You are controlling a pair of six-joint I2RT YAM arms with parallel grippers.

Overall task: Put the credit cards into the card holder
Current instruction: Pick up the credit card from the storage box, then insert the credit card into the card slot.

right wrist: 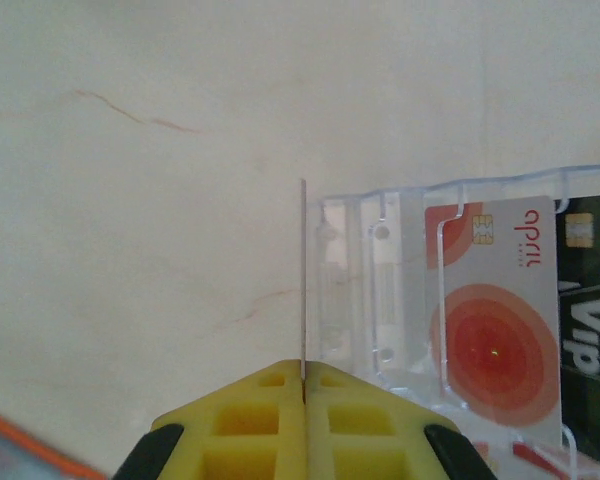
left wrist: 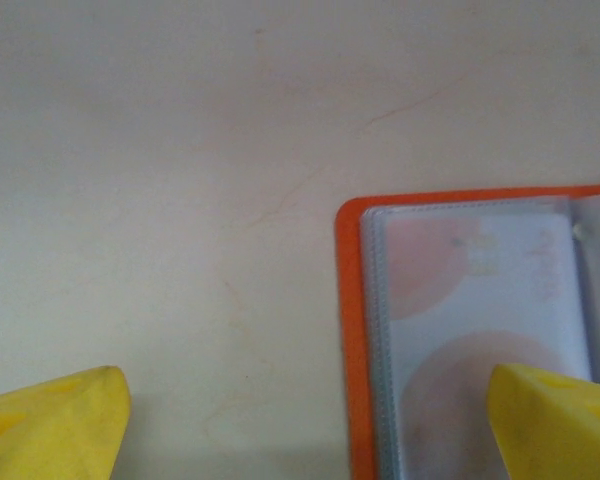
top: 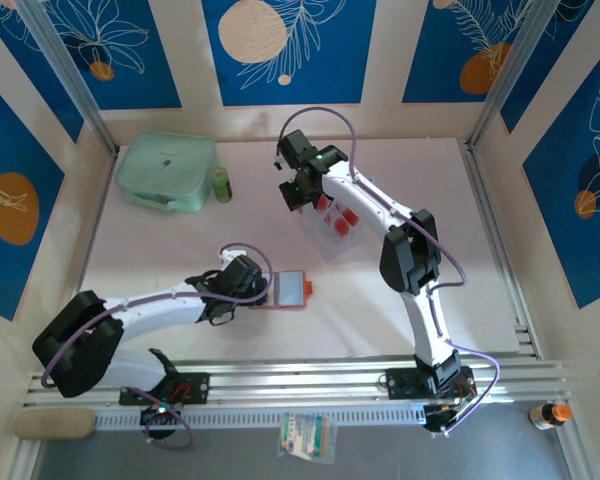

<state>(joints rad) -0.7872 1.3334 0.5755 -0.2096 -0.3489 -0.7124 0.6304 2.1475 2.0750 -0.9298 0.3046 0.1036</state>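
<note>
The right claw [right wrist: 303, 372] is pinching one credit card [right wrist: 302, 270] edge-on by the clear rack [right wrist: 375, 300] (others are sitting there); the left claw [left wrist: 310, 415] is hanging spread over the open card holder [left wrist: 352, 330] on the worktop [left wrist: 180, 200]. The next move probably calls for carrying it into a sleeve.

Red lettering runs sideways along the pale credit card [right wrist: 495, 300], which lies in the clear plastic rack [right wrist: 380, 290] on the far side of the table. It looks like "april", and the smaller line beside it is too fine to read. Red ring marks fill the card's face. Just right of it, a dark card [right wrist: 590, 300] carries big white letters, "ViP", also turned sideways. The card under the sleeve of the orange card holder [left wrist: 352, 350] has faint print I can't make out. The small packet [top: 306, 437] at the near edge has print that is just as unreadable.
</note>
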